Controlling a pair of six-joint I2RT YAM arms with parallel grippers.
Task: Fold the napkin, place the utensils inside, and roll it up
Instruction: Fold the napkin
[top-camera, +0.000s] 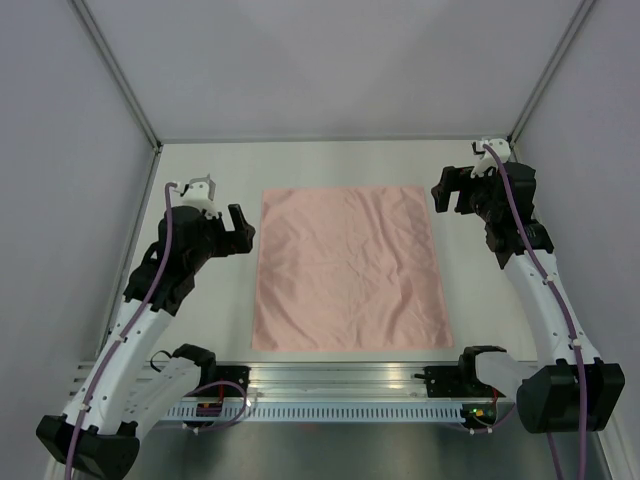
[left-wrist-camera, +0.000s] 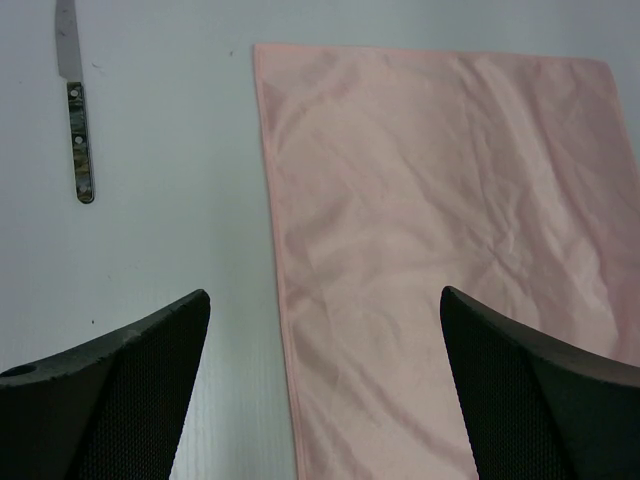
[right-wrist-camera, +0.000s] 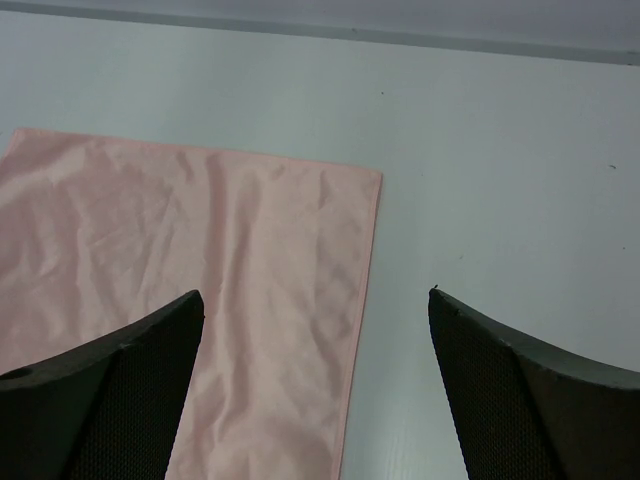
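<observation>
Salmon-pink napkin (top-camera: 348, 270) lying flat and unfolded at mid-bench (top-camera: 470, 290), between left tool (top-camera: 240, 226) and right tool (top-camera: 452, 195), both spread wide and empty. Folding not yet begun; next move probably requires pinching an edge or corner.

The flat salmon-pink cloth napkin (top-camera: 348, 268) is one even pink throughout. The smooth bench (top-camera: 200, 170) is pale grey-white. The small metal knife (left-wrist-camera: 75, 120) has a silver blade and a mottled brown-grey handle. The left tool (left-wrist-camera: 325, 295) and right tool (right-wrist-camera: 315, 295) have black fingers (left-wrist-camera: 110, 390) with a fine mesh pattern.
</observation>
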